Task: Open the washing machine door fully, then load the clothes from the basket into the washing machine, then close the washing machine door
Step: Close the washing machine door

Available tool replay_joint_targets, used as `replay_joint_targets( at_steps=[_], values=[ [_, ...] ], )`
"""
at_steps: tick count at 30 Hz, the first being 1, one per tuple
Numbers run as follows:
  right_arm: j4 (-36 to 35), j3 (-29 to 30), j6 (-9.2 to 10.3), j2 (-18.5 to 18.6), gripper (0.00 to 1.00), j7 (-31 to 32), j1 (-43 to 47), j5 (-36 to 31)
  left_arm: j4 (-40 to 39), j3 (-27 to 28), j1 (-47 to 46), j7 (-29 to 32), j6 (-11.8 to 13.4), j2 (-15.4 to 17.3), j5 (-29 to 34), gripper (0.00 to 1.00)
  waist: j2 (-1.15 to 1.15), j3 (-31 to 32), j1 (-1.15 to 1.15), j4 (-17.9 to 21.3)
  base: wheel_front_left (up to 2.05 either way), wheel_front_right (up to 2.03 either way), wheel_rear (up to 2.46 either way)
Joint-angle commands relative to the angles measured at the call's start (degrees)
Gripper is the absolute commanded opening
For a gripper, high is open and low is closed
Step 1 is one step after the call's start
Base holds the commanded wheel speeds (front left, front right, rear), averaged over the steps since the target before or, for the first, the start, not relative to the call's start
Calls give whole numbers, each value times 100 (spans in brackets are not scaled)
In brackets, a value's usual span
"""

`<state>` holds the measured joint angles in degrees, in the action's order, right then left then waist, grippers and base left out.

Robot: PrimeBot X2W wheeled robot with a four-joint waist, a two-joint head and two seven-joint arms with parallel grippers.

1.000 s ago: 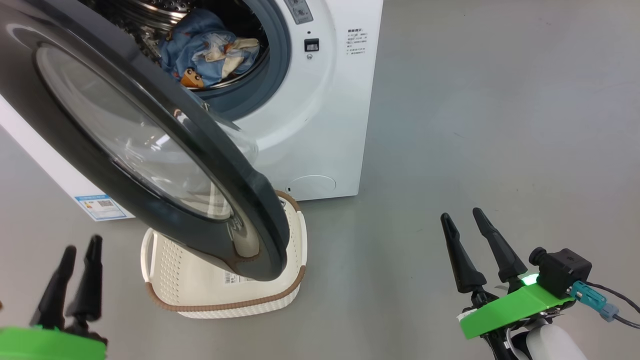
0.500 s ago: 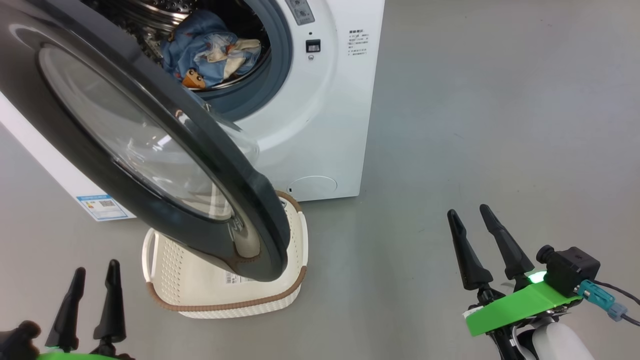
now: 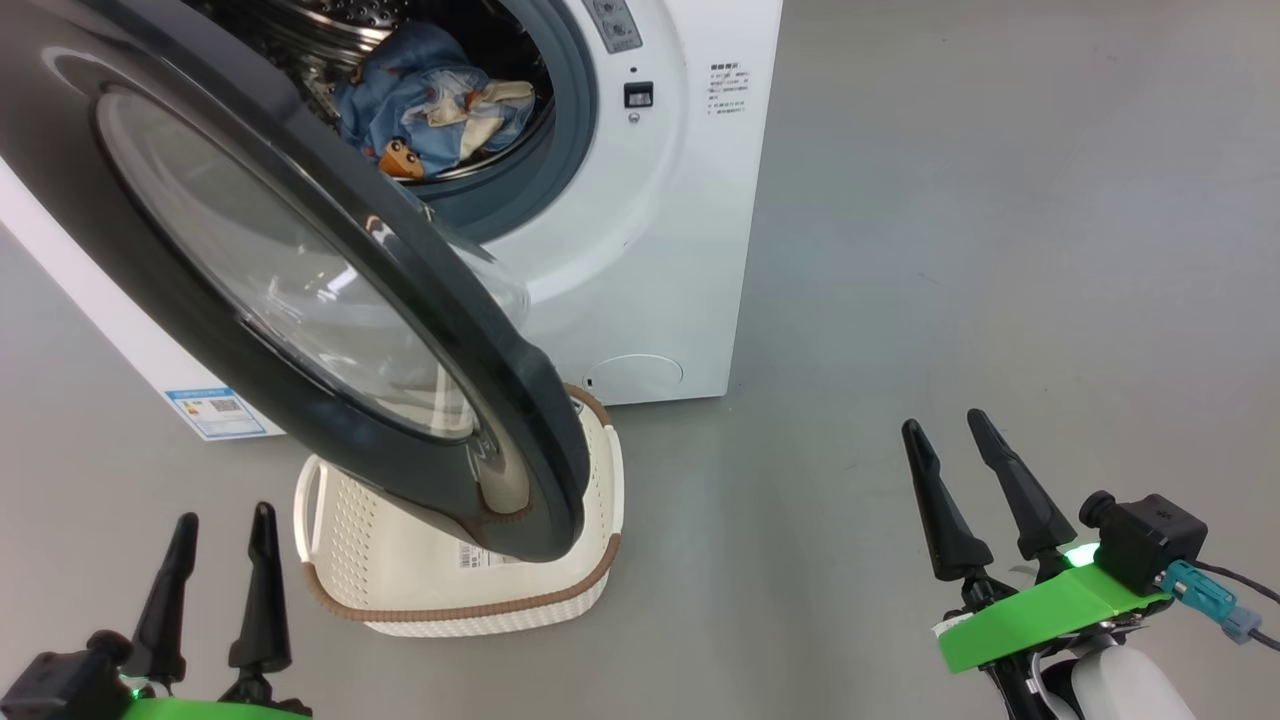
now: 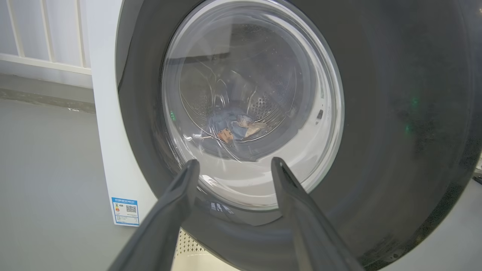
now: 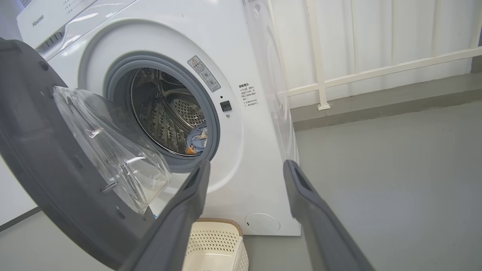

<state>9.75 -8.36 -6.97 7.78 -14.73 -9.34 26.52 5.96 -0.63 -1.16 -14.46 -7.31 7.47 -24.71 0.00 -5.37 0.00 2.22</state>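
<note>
Left gripper [image 3: 223, 520] hangs low at the near left, fingers spread and holding nothing. It is apart from the door [image 3: 290, 280], on the door's outer side. In its wrist view the two fingers frame the glass [image 4: 252, 113], so this arm looks placed to push on that face and swing it shut.

The door stands part-way out from the washer [image 3: 660, 250], hinged on the left, with its free edge toward the robot. Its lower rim hangs over the basket [image 3: 340, 520] and hides part of it. The basket sits on the floor [image 3: 1000, 200] just in front of the washer, probably set there so the load was a short lift from the opening. What shows of its inside is bare apart from a label.

The clothes [image 3: 430, 100] lie in the drum [image 5: 165, 109], low and near the front, behind the gasket [image 5: 211, 124]. They look clear of the rim, though from here I cannot tell for certain that nothing trails onto it. Loading appears done, which leaves the closing.

Right gripper [image 3: 943, 425] hangs well to the right over bare floor, fingers parted and empty. It is well apart from the washer and the door. My guess is that it is parked there to keep out of the door's swing.
</note>
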Motion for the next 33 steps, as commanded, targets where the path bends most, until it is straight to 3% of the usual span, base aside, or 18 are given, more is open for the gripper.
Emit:
replay_joint_targets(
  at_steps=[1, 33],
  values=[
    [-128, -107, -52, 41, 100, -27, 7, -63, -167, 203, -27, -53, -17, 81, 56, 100, 0, 6, 0, 0, 0, 0, 0],
    [-59, 98, -52, 45, 100, -27, -15, -182, -239, 170, -19, -53, -17, 23, 266, 100, 0, -6, 0, -39, 0, 0, 0]
  ],
)
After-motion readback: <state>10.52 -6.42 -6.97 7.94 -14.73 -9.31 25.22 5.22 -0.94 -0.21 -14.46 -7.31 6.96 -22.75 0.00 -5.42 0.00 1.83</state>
